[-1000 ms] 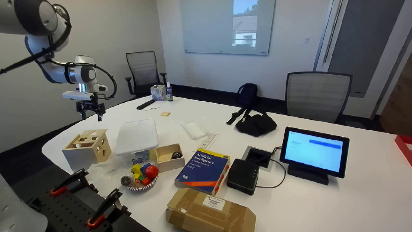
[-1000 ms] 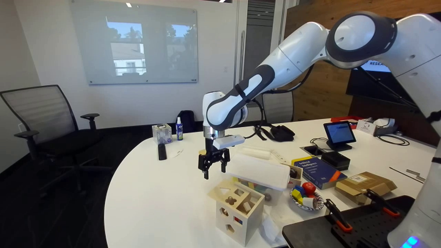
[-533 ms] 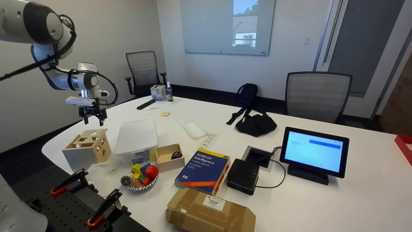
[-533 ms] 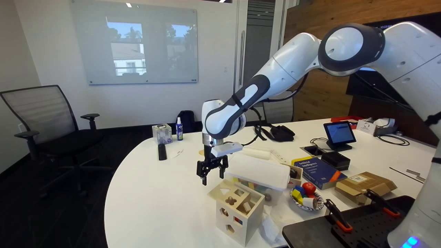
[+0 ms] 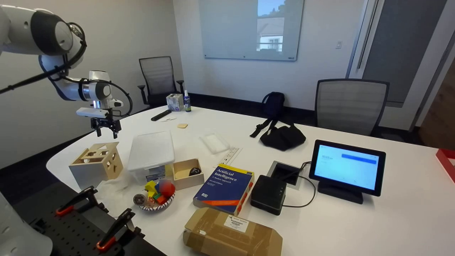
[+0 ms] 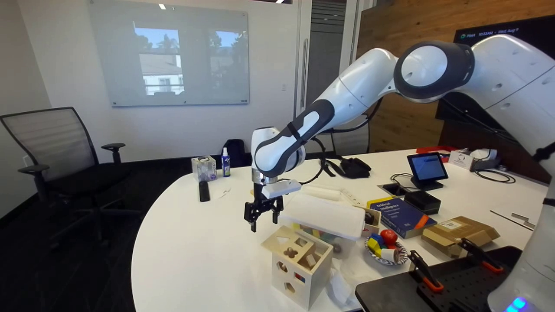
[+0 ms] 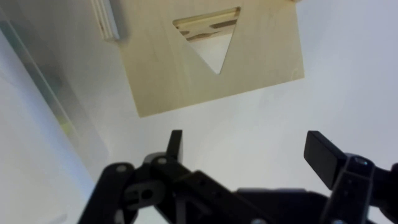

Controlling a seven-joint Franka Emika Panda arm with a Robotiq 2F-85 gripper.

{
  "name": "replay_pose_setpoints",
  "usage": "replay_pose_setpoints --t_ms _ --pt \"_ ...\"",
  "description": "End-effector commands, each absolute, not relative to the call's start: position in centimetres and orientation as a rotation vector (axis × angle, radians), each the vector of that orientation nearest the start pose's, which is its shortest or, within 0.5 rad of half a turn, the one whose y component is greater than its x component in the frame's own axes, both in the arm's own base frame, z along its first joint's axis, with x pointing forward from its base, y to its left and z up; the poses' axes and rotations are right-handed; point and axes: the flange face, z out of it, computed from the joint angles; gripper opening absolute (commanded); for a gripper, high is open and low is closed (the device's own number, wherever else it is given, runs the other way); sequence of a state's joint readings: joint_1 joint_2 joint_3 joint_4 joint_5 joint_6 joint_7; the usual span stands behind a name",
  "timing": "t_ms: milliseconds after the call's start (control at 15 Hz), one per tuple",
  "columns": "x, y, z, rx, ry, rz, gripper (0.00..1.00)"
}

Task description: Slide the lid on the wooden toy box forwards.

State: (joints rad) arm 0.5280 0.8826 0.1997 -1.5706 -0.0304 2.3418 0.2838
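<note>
A: What do I see from here?
B: A pale wall [image 6: 182, 125] with a glossy board [image 6: 175, 54]; in front, a white, curved counter [image 6: 195, 251].
A: And the wooden toy box [image 5: 93, 171]?
B: Upright on the counter, its lid [image 7: 196, 67] overhanging one side. I hold the tool [image 6: 264, 223] above the counter, near the lid, jaws apart.

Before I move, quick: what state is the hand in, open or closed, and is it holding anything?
The hand: open, holding nothing, not touching the lid.
</note>
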Motion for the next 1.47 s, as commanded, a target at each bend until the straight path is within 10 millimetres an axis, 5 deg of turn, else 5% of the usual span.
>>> replay_pose_setpoints --t_ms 0,400,1400 --pt "52.6 45.0 11.0 -3.008 -0.589 0.213 1.00" --pt "52.0 45.6 9.6 -2.998 -0.575 0.234 1.00" --pt "46.6 45.0 7.8 -3.041 -0.297 0.241 1.00"
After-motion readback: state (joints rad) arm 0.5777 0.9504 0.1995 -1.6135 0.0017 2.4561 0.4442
